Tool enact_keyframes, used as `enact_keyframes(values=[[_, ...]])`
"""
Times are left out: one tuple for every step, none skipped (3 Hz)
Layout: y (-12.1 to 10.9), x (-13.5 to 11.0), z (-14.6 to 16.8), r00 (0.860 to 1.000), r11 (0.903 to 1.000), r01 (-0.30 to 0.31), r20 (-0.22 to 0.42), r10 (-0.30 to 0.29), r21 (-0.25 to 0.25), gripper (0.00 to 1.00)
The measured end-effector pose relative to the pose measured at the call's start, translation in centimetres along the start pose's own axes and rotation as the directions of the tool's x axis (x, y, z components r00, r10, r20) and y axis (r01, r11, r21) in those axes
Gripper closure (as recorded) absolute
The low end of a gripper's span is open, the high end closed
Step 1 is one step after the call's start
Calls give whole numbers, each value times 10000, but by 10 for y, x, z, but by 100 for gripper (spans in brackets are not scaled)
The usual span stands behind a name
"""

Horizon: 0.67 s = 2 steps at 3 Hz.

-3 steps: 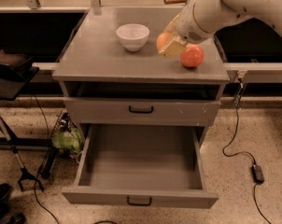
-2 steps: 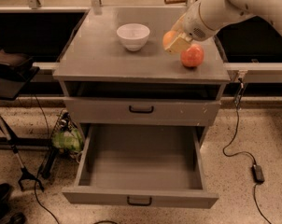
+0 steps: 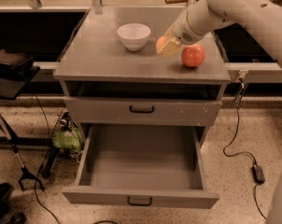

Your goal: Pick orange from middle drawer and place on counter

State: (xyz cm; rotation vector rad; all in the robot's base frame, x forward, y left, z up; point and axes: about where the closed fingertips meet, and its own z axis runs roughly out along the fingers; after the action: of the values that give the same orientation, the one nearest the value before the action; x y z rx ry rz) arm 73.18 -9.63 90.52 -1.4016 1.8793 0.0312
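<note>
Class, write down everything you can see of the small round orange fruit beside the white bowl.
The small round orange fruit looks smooth and plain. Only its left part shows; the robot's pale gripper covers the rest. It is over the matte grey counter, between the white bowl and a larger reddish fruit, touching neither.

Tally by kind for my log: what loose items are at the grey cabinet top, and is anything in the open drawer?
1 small round plain orange fruit, at the claw over the counter's right half
1 larger reddish mottled round fruit
1 white round bowl
Total: 3, all at the flat grey counter; 0 in the open grey middle drawer.
</note>
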Motion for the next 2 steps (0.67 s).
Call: enact_keyframes(values=[[-3,-2,12,10000,10000,-49,31,49,13,58],[-5,-4,19,10000,10000,-73,58,73,7,35]])
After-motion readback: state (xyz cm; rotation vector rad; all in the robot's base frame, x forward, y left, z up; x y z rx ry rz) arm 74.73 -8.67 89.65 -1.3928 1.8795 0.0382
